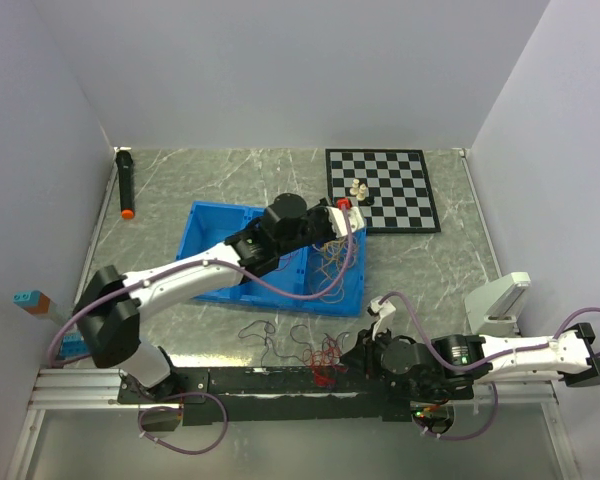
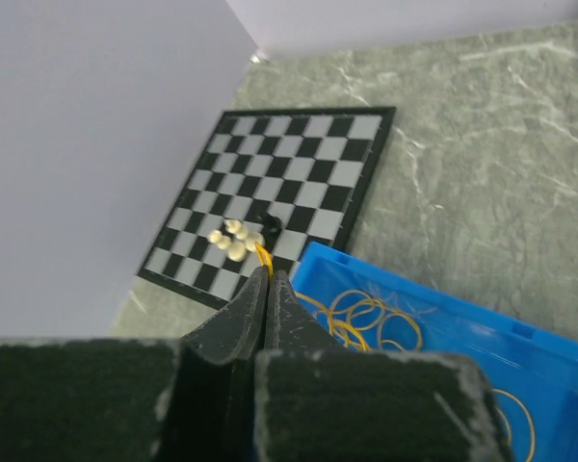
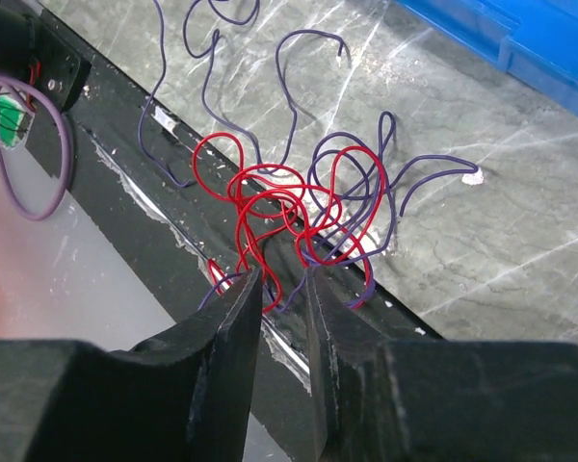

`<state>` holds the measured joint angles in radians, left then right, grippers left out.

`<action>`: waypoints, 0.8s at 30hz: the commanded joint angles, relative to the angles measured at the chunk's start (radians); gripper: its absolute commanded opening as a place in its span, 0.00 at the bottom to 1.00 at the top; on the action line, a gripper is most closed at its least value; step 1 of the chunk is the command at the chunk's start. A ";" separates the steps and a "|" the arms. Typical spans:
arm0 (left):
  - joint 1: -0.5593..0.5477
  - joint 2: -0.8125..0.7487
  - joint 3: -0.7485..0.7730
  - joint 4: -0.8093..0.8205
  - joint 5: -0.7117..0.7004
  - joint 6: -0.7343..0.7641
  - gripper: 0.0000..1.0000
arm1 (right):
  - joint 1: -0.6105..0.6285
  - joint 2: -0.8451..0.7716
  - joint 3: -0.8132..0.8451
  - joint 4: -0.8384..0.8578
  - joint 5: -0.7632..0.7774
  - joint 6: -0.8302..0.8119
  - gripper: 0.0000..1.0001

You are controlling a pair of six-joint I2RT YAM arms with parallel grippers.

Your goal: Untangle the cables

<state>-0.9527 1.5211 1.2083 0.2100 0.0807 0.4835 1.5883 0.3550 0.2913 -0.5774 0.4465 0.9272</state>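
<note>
Your L gripper [image 2: 267,281] is shut tight on the yellow-orange cable [image 2: 261,256], w/ a bit of it showing past the fingertips. It holds that cable up over the far right corner of the blue bin [image 1: 210,230], right by the chessboard [image 2: 299,173] & its little pale chess pieces [image 2: 233,241]. The rest of that cable lies in loops inside the bin. I think the end is held up so the loops can hang loose & drop in, away from the others. Your R gripper [image 3: 281,289] has its fingers apart, w/ a gap btw them. It sits low at the near edge of the table, nose down on the knot of red cable [image 3: 267,170] & dark cables [image 3: 308,34]. A red strand runs into the gap, but I can't tell if it touches the fingers. The knot lies partly on the black rail [image 3: 144,207], so go slow, the fingers could bump it. My guess: yellow is nearly sorted, red vs dark is left to do. Next you need to pinch just one red strand, not both colors.
</note>
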 commanded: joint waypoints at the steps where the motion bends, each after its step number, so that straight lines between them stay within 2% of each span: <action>1: 0.003 0.065 0.048 0.058 0.054 -0.043 0.01 | 0.009 0.012 0.020 0.002 0.021 0.005 0.33; 9: 0.003 0.080 0.011 0.005 0.013 -0.062 0.02 | 0.012 0.015 0.017 0.002 0.020 0.004 0.37; 11: 0.003 0.068 0.004 -0.033 0.010 -0.059 0.26 | 0.012 0.016 0.017 0.004 0.018 0.004 0.38; 13: 0.005 0.045 -0.007 -0.049 0.004 -0.056 0.44 | 0.010 0.024 0.019 0.004 0.018 0.005 0.38; 14: 0.005 0.030 -0.016 -0.061 0.008 -0.049 0.56 | 0.012 0.028 0.020 0.005 0.018 0.007 0.39; 15: 0.005 0.018 -0.018 -0.089 0.020 -0.037 0.62 | 0.012 0.033 0.020 0.007 0.018 0.007 0.40; 20: 0.006 -0.058 -0.009 -0.240 0.048 0.001 0.77 | 0.012 0.055 0.028 0.011 0.018 0.010 0.41; 24: 0.020 -0.150 0.004 -0.421 0.128 0.053 0.81 | 0.012 0.076 0.035 0.017 0.015 0.006 0.42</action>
<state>-0.9466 1.4876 1.1877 -0.0319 0.1204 0.4831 1.5913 0.4095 0.2916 -0.5789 0.4511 0.9276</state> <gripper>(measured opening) 0.805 0.417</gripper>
